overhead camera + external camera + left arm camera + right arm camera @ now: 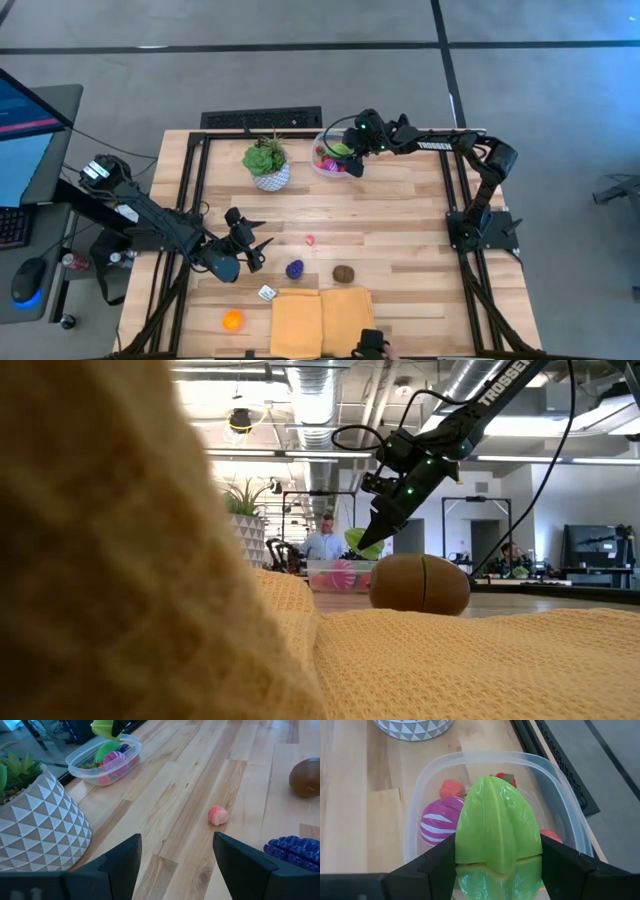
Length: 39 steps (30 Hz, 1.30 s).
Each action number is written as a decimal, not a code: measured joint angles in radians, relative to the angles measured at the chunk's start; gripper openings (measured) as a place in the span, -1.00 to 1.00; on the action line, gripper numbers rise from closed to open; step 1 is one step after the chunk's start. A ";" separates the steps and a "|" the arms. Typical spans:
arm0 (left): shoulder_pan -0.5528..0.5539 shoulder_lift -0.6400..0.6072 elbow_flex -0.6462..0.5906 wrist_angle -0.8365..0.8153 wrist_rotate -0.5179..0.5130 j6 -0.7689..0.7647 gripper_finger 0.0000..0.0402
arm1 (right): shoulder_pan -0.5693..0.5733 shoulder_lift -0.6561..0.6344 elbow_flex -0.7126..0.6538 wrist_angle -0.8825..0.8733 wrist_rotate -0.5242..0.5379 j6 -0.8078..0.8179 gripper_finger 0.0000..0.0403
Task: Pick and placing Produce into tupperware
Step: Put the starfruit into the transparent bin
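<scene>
The clear tupperware point(330, 160) stands at the table's far edge, right of the potted plant, with pink-striped, red and green produce inside. My right gripper point(497, 851) is just above it, shut on a ridged green fruit point(495, 815). My left gripper point(177, 851) stands open over the table's left middle, nothing between its fingers. Loose on the wood lie a small pink piece point(217, 815), a purple one point(295, 269), a brown one point(344, 273) and an orange one point(232, 320). My right gripper pinches the green fruit between its two fingers, one on each of its opposite sides point(462, 849). The fingers slant down from the table's right side. The fruit point(360, 542) is lifted clear, over the tupperware's open top point(340, 565).
A leafy plant in a white patterned pot point(268, 165) stands left of the tupperware. A folded yellow cloth point(320, 320) lies at the near edge, with a small white item point(267, 293) beside it. A monitor and keyboard sit off the table's left.
</scene>
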 joint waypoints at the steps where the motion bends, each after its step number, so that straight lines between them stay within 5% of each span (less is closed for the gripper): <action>1: 0.000 0.000 0.000 0.000 0.000 0.000 0.18 | 0.000 0.000 0.000 0.001 0.000 0.000 0.32; 39: 0.000 0.000 0.000 0.000 0.000 0.000 0.18 | 0.000 0.000 0.000 -0.003 0.001 0.034 0.32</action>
